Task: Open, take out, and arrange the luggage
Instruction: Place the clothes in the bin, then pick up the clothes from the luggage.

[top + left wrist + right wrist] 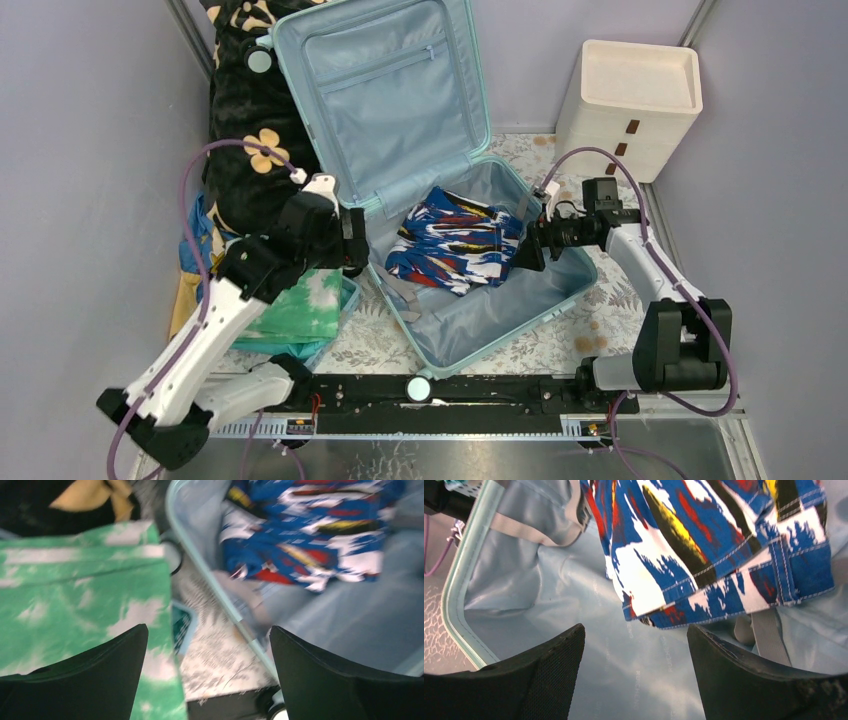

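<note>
Task progress with the luggage open at the middle of the table. Its lid stands upright against the far wall and its base lies flat between the two arms, so we count the opening step as done.

One folded garment, patterned in blue, white, red and yellow, lies in the base on the grey-blue lining. As far as we can see, it is the only item left to take out.

A green-and-white garment rests in the small blue basket just left of the luggage. Black cloth with yellow flowers is heaped at the far left.

The left gripper hangs above the gap between basket and luggage rim, with its claw spread wide and nothing in it. The right gripper reaches into the base from the right, also spread and empty, with the patterned garment just beyond its fingertips.

We judge unpacking to be well along, with arranging not yet finished.
</note>
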`<state>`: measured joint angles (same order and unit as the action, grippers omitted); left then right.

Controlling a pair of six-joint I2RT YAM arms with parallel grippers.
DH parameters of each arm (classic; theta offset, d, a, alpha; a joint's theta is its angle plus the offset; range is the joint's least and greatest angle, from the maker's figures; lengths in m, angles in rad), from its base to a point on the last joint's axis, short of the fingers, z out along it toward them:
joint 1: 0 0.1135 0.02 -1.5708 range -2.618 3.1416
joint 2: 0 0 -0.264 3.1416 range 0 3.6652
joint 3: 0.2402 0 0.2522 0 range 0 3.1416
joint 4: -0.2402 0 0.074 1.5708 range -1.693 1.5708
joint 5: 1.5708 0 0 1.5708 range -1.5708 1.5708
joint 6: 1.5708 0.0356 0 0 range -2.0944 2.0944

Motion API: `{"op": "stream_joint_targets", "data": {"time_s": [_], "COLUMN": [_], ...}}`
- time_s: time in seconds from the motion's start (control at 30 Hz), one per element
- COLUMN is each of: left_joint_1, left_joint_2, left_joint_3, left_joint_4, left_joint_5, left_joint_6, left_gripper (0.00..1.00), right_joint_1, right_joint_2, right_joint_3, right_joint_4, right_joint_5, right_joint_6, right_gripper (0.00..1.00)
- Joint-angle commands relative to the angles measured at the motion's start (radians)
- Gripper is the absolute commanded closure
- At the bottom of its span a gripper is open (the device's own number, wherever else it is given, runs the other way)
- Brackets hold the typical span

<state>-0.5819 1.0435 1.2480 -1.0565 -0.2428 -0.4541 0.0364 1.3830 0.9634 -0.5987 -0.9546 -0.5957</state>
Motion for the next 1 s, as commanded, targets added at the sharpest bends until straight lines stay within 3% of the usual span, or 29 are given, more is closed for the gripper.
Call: {"op": "stream_joint_targets", "data": {"time_s": [0.0, 0.2, 0.3, 0.37, 0.57, 0.77, 0.97], "left_joint_1": [-0.001, 0.0, -0.001, 0.001, 0.006, 0.055, 0.187], "left_joint_2": [-0.126, -0.123, -0.055, 0.002, 0.137, 0.181, 0.28], "left_joint_3": [-0.166, -0.336, -0.361, -0.36, -0.329, -0.374, -0.4], "left_joint_4": [0.509, 0.943, 1.043, 1.07, 1.058, 1.089, 1.122], "left_joint_5": [0.132, 0.325, 0.362, 0.366, 0.348, 0.354, 0.531], "left_joint_6": [0.028, -0.033, -0.041, -0.048, -0.028, -0.052, -0.133], "left_gripper": [0.01, 0.01, 0.01, 0.01, 0.01, 0.02, 0.13], "right_joint_1": [0.001, 0.066, 0.144, 0.18, 0.214, 0.227, 0.227], "right_joint_2": [-0.05, -0.001, 0.066, 0.117, 0.264, 0.393, 0.449], "right_joint_3": [-0.024, 0.002, 0.036, 0.04, 0.065, 0.138, 0.176], "right_joint_4": [0.162, 0.311, 0.332, 0.377, 0.349, 0.198, 0.104], "right_joint_5": [-0.116, -0.083, -0.006, 0.054, 0.244, 0.527, 0.672], "right_joint_6": [0.107, 0.278, 0.331, 0.394, 0.408, 0.315, 0.226], "right_gripper": [0.19, 0.24, 0.37, 0.49, 0.69, 0.72, 0.73]}}
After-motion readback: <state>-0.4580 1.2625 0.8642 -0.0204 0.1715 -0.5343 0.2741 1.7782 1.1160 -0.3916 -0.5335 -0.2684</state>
